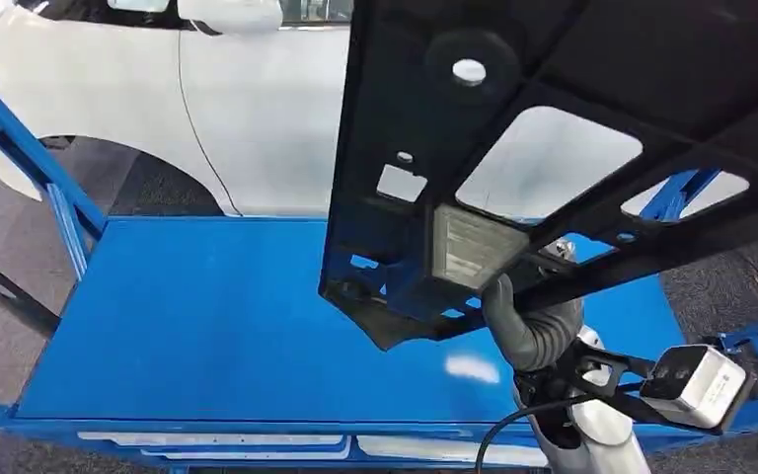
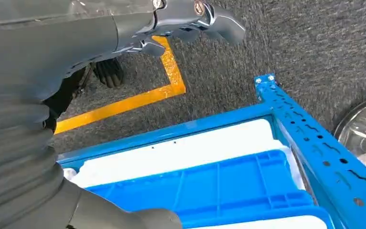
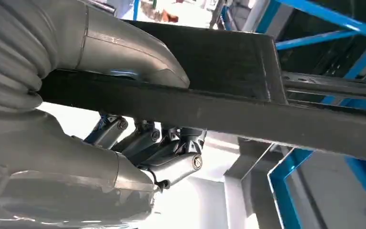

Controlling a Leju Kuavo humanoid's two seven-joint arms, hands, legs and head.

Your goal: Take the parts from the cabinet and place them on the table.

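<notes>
A large black plastic part (image 1: 513,118) with several cut-outs and a pale ribbed patch hangs tilted above the blue table (image 1: 207,326), filling the upper right of the head view. My right hand (image 1: 528,321) grips its lower edge from below. In the right wrist view the thumb (image 3: 124,47) lies over a black bar of the part (image 3: 248,114) and the fingers (image 3: 171,152) curl under it. My left hand (image 2: 171,24) hangs over the floor with its fingers apart and holds nothing.
A white car (image 1: 207,99) stands close behind the table. Blue rack posts (image 1: 20,148) rise at the table's left. Under my left hand are a blue crate (image 2: 209,186), a blue perforated rack beam (image 2: 314,148) and a yellow floor line (image 2: 138,98) on grey carpet.
</notes>
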